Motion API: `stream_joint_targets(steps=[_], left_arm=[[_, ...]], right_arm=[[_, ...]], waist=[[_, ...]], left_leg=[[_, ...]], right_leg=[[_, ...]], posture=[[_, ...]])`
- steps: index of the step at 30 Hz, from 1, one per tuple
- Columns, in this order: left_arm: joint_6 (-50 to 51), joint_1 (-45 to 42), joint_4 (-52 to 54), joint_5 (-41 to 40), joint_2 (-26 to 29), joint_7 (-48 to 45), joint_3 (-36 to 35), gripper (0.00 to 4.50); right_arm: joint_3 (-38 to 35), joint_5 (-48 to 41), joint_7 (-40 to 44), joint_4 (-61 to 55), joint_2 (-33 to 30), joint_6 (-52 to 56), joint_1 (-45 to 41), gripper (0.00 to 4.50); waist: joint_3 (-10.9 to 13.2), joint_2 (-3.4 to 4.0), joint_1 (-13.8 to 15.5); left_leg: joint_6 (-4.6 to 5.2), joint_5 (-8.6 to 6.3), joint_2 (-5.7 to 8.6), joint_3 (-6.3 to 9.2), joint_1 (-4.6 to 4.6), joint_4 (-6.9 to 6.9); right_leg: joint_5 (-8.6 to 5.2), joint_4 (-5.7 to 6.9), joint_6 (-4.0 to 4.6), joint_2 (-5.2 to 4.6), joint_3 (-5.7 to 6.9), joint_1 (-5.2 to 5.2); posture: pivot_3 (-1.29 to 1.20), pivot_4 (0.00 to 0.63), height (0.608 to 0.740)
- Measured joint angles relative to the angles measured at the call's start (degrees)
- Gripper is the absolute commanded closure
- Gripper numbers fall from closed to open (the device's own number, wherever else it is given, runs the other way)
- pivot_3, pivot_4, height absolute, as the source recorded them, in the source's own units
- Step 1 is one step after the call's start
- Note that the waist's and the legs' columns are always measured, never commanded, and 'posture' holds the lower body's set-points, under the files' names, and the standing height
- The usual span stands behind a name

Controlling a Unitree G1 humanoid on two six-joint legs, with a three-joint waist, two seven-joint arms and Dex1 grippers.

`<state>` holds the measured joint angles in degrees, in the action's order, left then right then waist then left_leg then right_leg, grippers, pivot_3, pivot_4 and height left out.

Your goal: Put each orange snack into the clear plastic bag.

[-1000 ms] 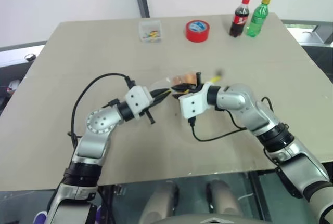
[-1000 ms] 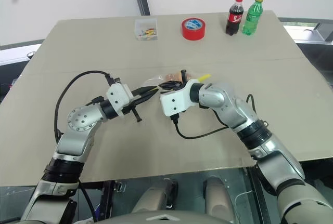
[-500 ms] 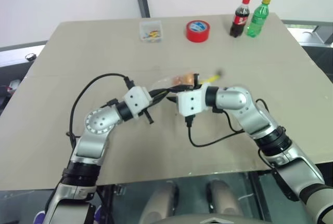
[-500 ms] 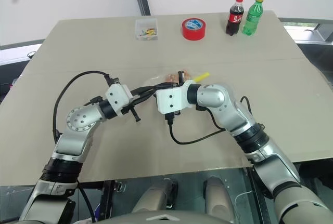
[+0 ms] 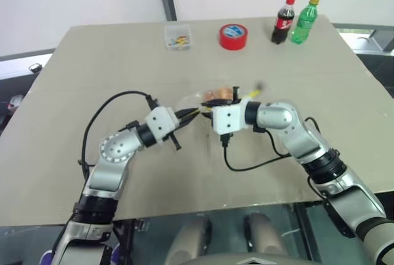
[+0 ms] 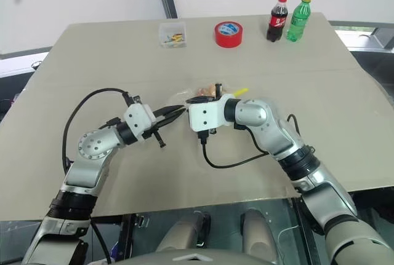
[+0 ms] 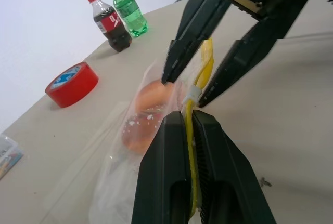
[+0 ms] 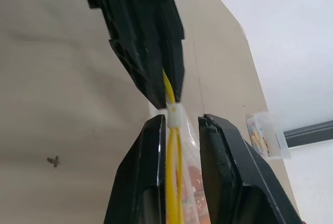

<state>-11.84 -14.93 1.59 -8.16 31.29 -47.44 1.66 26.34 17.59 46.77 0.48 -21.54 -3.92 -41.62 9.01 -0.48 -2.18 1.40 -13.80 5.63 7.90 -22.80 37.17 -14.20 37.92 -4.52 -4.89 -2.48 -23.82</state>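
Meeting over the middle of the bench (image 5: 74,80), the two pincers are at the clear plastic bag (image 7: 132,154), which only the left one holds, lifted a little above the surface; the left pincer (image 7: 189,122) has its black fingers pressed together on the yellow strip (image 7: 204,68) along the bag's mouth; the right pincer (image 8: 181,122) straddles the same strip, its fingers standing slightly apart on either side of a small white slider (image 8: 174,115) on the strip, and they do not press it; both pincers' tips come nearly nose to nose at that slider; inside the bag the orange snacks (image 7: 145,117) lie against the crinkled film, one rounded piece above another, just beside the left pincer's tips; at the far edge of the bench stand a red tape roll (image 5: 234,35), a small clear box of coloured bits (image 5: 178,37), a cola bottle (image 5: 284,20) and a green bottle (image 5: 306,19), the two bottles upright and just beside each other, all well apart from the bag.
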Motion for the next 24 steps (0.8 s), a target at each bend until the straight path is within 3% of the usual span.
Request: stream_joint_targets(steps=[24], left_arm=[[-1.11, 0.00, -0.03, -0.02, 0.67, -0.14, -0.04, 4.50]], right_arm=[[0.09, -0.22, 1.31, -0.43, 0.71, -0.40, -0.12, 3.47]], waist=[[0.00, 0.00, 0.01]], left_leg=[[0.00, 0.00, 0.00, 0.00, 0.00, 0.00]], right_leg=[[0.00, 0.00, 0.00, 0.00, 0.00, 0.00]], posture=[[0.00, 0.150, 0.740]])
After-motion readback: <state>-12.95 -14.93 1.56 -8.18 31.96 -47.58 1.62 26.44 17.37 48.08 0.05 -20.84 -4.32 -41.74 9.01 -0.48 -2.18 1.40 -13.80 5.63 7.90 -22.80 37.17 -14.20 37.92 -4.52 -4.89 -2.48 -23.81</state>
